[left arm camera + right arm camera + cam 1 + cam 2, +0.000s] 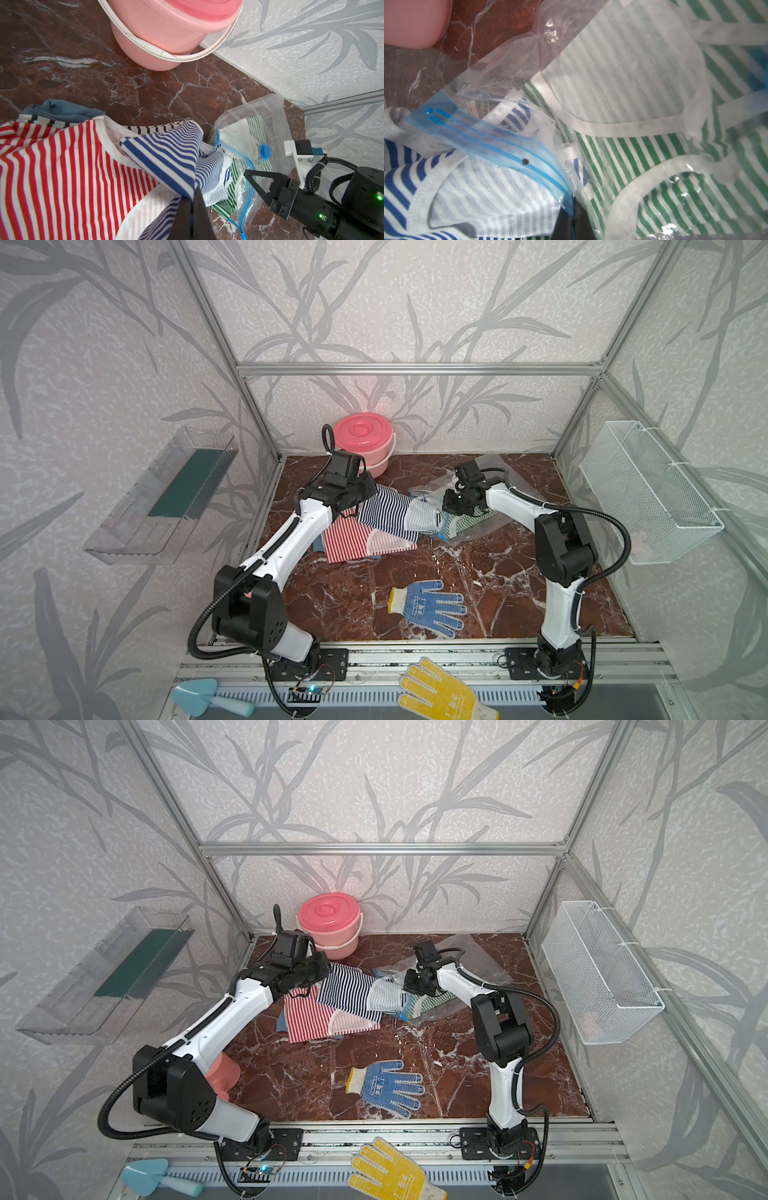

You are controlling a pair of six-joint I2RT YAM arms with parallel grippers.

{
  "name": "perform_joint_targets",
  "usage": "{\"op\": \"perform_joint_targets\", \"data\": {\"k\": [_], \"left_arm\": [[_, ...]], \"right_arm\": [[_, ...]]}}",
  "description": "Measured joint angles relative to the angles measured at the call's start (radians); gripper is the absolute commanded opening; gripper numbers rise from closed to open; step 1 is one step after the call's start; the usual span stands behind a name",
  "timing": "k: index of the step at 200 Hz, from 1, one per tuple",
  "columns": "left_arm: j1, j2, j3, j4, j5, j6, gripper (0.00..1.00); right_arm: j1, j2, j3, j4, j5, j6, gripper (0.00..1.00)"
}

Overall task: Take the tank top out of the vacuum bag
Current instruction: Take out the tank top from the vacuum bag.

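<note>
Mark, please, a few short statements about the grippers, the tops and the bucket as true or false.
1. The left gripper pinches the blue-striped tank top. True.
2. The right gripper hangs open above the vacuum bag. False: it is shut on the bag's zip strip.
3. The green-striped top lies inside the bag. True.
4. The pink bucket has no lid. False: its lid is on.

White-shelled arms (309, 518) with black joints (561, 547), ribbed black cables (626, 543), green lights (379, 197).
</note>
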Motion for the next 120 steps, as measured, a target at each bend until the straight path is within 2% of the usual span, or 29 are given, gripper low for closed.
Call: {"op": "perform_joint_targets", "data": {"k": [120], "left_arm": [[0.010,0.013,0.013,-0.017,-0.015,0.057,0.00]], "right_arm": [[0.000,0.000,0.000,-0.006,0.000,-0.015,0.00]]}}
